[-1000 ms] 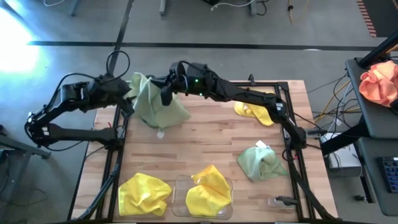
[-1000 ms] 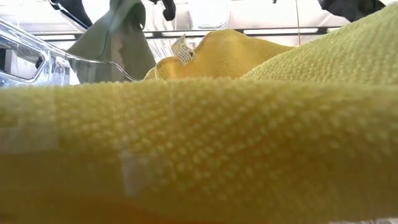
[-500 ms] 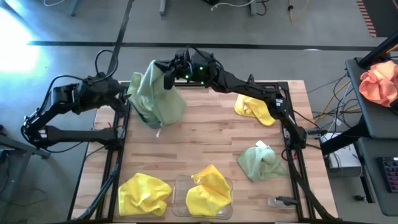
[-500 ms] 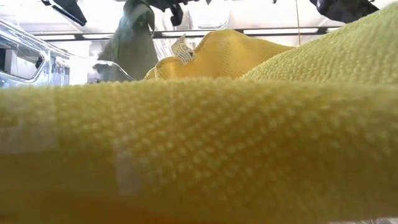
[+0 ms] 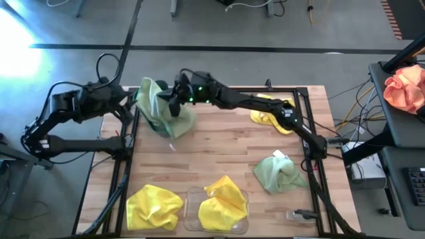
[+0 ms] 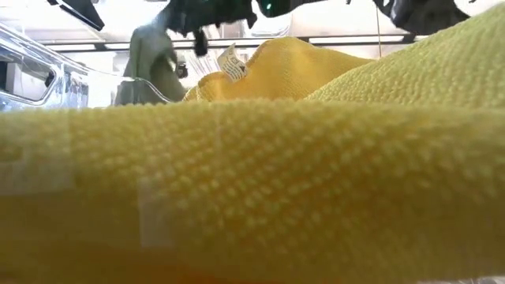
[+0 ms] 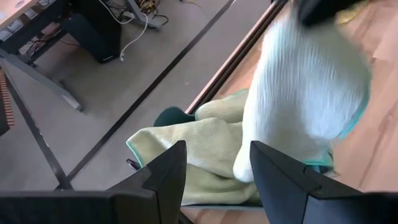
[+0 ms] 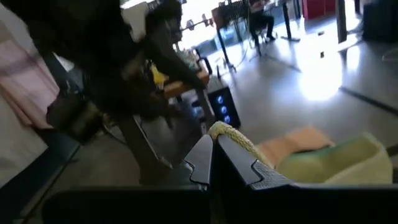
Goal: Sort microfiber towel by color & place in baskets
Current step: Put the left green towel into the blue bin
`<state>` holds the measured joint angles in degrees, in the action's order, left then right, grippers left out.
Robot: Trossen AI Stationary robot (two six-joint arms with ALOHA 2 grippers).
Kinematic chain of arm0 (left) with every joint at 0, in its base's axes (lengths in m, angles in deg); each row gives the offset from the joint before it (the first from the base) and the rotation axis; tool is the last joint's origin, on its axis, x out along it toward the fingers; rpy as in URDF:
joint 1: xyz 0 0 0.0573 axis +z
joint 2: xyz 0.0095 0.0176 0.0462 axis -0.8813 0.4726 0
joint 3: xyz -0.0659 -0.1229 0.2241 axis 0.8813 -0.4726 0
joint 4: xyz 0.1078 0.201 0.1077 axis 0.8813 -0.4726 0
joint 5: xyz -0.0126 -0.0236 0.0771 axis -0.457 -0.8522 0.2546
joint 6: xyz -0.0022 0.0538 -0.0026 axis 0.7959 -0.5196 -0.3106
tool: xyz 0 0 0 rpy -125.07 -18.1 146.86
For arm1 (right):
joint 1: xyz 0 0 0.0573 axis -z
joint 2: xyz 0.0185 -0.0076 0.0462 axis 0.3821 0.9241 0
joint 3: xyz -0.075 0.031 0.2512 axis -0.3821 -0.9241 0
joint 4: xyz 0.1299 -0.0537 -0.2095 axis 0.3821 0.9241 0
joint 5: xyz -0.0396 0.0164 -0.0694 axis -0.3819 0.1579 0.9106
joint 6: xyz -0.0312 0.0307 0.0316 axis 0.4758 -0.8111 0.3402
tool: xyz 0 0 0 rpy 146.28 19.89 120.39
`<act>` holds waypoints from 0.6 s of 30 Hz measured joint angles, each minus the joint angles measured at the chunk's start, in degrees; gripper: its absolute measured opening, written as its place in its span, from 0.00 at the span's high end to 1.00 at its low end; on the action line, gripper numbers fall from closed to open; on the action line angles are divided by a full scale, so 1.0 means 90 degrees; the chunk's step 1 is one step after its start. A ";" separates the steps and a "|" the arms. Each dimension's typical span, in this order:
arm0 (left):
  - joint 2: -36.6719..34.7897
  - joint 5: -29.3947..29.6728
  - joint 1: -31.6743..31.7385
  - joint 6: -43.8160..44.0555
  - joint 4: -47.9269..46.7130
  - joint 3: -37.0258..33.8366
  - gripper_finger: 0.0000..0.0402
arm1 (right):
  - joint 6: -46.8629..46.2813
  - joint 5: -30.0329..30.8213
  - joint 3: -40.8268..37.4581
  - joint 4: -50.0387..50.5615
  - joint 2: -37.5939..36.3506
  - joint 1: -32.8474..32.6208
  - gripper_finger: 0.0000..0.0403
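Wooden desk [image 5: 219, 159], slatted top, black frame along its edges. Right arm stretched from the right edge across to the far-left corner; right gripper [image 5: 174, 103] pinched shut on a pale green towel [image 5: 174, 119], a fold of cloth caught between the fingers in the right wrist view, bulk of the cloth draped over the dark teal basket [image 7: 169, 116] at that corner. Second pale green towel [image 5: 150, 94] already bunched inside the same basket, against the left edge. Left arm off the left edge beside the basket; left gripper [image 7: 217, 165] parted and holding nothing, aimed at the basket. Loose green towel [image 5: 279, 172] crumpled near the right edge, about midway along it. Yellow towel [image 5: 154, 206] heaped at the near-left corner. Yellow towel [image 5: 223, 203] lying in the clear basket [image 5: 191, 198] at the middle of the near edge. Smaller yellow towel [image 5: 272, 117] near the far-right corner, partly under the right arm. Orange-pink cloth bundle [image 5: 405, 87] off the desk, on a stand to the right
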<state>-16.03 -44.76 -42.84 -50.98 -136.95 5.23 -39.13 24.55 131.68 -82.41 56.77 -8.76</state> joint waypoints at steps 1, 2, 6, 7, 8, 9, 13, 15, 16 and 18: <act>-0.0021 0.0000 0.0000 0.0003 -0.0023 0.0000 0.60 | -0.0093 -0.0062 0.0000 -0.0006 0.0113 -0.0009 0.98; -0.0035 0.0000 0.0000 0.0014 -0.0042 0.0000 0.60 | -0.0269 -0.0115 0.0000 -0.0027 0.0218 -0.0011 0.98; -0.0110 0.0000 0.0000 0.0068 -0.0127 0.0000 0.60 | -0.0860 -0.0492 -0.0002 -0.0066 0.0600 -0.0009 0.98; -0.0131 0.0000 0.0000 0.0087 -0.0130 0.0000 0.60 | -0.0958 -0.0569 -0.0002 -0.0063 0.0666 -0.0011 0.98; -0.0148 0.0000 0.0000 0.0097 -0.0128 0.0000 0.60 | -0.1058 -0.0613 -0.0002 -0.0064 0.0731 -0.0015 0.98; -0.0166 0.0000 0.0000 0.0101 -0.0128 0.0000 0.60 | -0.1125 -0.0622 -0.0002 -0.0070 0.0787 -0.0023 0.98; -0.0228 0.0000 0.0000 0.0124 -0.0126 0.0000 0.60 | -0.1177 -0.0678 -0.0002 -0.0081 0.0879 -0.0050 0.98; -0.0251 0.0000 0.0000 0.0130 -0.0126 0.0000 0.60 | -0.1145 -0.0768 -0.0002 -0.0074 0.0879 -0.0066 0.98; -0.0266 0.0000 0.0000 0.0140 -0.0127 0.0000 0.60 | -0.1141 -0.0769 -0.0002 -0.0090 0.0876 -0.0074 0.98; -0.0275 0.0000 0.0000 0.0170 -0.0126 0.0000 0.60 | -0.1130 -0.0768 -0.0002 -0.0096 0.0865 -0.0077 0.97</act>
<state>-18.51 -44.76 -42.84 -49.46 -138.08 5.23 -49.29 17.64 131.65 -83.28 64.55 -9.45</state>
